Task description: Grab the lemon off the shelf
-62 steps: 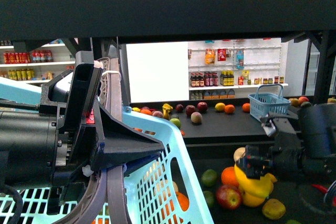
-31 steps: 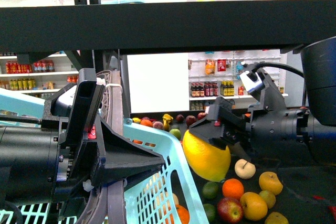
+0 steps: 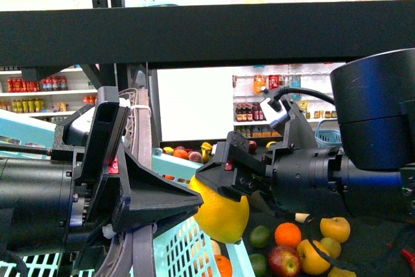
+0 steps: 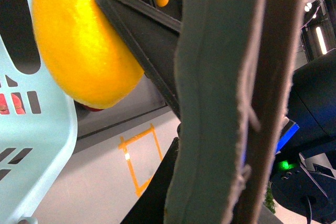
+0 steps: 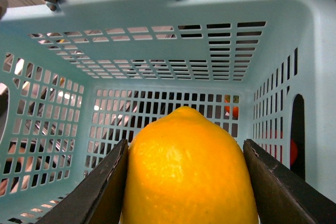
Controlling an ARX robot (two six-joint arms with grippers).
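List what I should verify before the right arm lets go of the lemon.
1. Lemon clamped between the right gripper's fingers: ok, one finger presses each side.
2. Lemon clear of the shelf: ok, it hangs above the loose fruit on the lower tier.
3. Gripper aimed into the basket: ok, the right wrist view looks straight into it.
4. Lemon past the basket rim: cannot tell; in the front view it overlaps the rim's edge.
5. Basket steady: ok, the left gripper is clamped on the basket handle.
6. Room inside: ok, nothing shows in the basket around the lemon.
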